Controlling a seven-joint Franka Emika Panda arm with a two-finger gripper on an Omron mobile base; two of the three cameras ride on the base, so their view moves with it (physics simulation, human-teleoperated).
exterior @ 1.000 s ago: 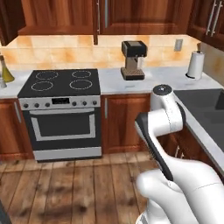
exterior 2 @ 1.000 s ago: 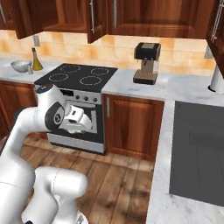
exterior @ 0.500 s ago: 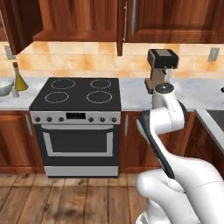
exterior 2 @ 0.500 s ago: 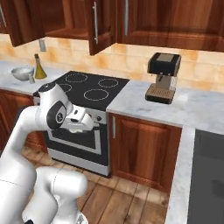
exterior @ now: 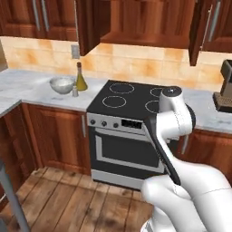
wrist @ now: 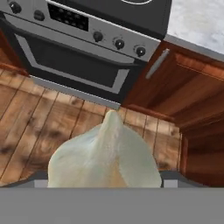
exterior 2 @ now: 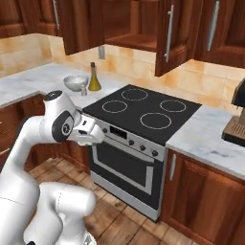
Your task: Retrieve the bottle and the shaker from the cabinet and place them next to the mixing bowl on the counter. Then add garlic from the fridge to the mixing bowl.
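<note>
Where marbled tabletop (exterior: 31, 86) meets black stove (exterior: 131, 97) — bowl (exterior: 61, 84), shaker (exterior: 75, 91), bottle (exterior: 80, 78) clustered; end effector (exterior 2: 98, 134) grips pale bulbous garlic (wrist: 105, 155) above plank floor (wrist: 39, 127).

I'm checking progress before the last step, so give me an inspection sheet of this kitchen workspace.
Surface: the counter is marbled white, left of the black stovetop.
Job's things: the mixing bowl, the bottle and the shaker stand close together on it; the cabinet above has its doors open.
Clutter: a coffee machine on the right counter.
Grippers: the gripper carries a pale garlic bulb between the jaws.
Cables: nothing seen.
Surroundings: oven front, wooden floor.
</note>
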